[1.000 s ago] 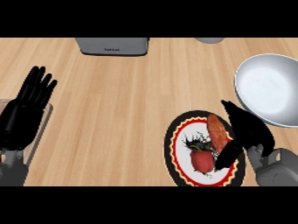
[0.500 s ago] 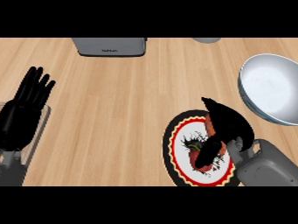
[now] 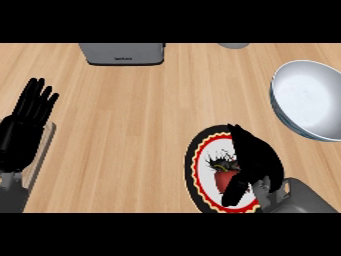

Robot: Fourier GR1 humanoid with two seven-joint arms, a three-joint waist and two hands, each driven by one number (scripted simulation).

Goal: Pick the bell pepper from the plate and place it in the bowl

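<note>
A red bell pepper [image 3: 225, 178] lies on a round plate [image 3: 196, 159] with a black and red rim, low in the head view, right of centre. My right hand [image 3: 256, 159] is over the plate, its fingers curled down around a long orange-brown food item beside the pepper and hiding most of it. A pale grey bowl [image 3: 317, 100] stands at the right edge, up and right of the plate, with nothing in it. My left hand [image 3: 19, 130] rests open at the left edge, fingers up.
A grey toaster-like box [image 3: 123, 53] stands at the back of the wooden counter. A small grey object [image 3: 234, 45] peeks in at the back, right of it. A clear container [image 3: 40, 145] shows partly behind my left hand.
My right hand has moved left over the plate and lowered onto the long orange-brown food item beside the pepper, fingers closing around it. The left hand has stayed put.
</note>
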